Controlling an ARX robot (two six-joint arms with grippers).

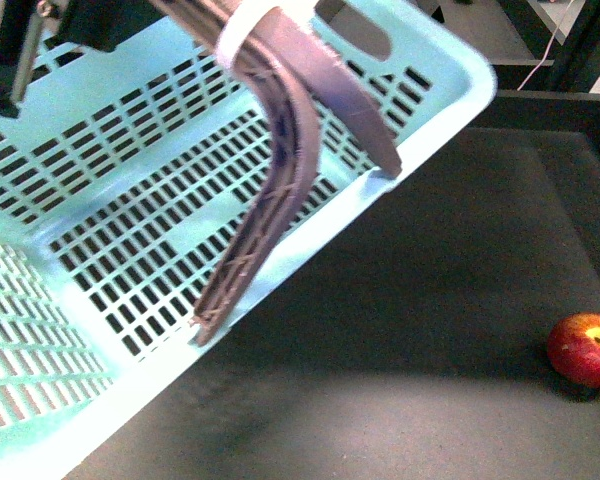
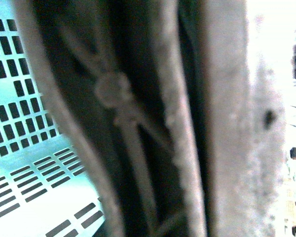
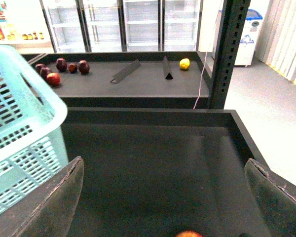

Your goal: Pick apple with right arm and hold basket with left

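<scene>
The pale mint slotted basket (image 1: 450, 60) hangs tilted over the left of the dark tray. My left gripper (image 1: 295, 245) is shut on its wall near the rim, with the zip-tied lattice finger inside and the other finger outside. In the left wrist view blurred fingers (image 2: 227, 123) fill the picture beside the basket's floor (image 2: 19, 163). The red apple (image 1: 586, 349) with a yellow patch lies on the tray at the far right. My right gripper (image 3: 164, 170) is open wide above the tray, and the apple's top (image 3: 189, 233) peeks in at the picture's edge between the fingers. The basket (image 3: 19, 123) stands off to one side.
The dark tray (image 1: 430, 330) has a raised wall (image 3: 148, 111) at its far side. Behind it is a shelf with several small dark red fruits (image 3: 61, 65) and a yellow fruit (image 3: 185, 63). A black post (image 3: 228, 54) rises at the tray's far corner.
</scene>
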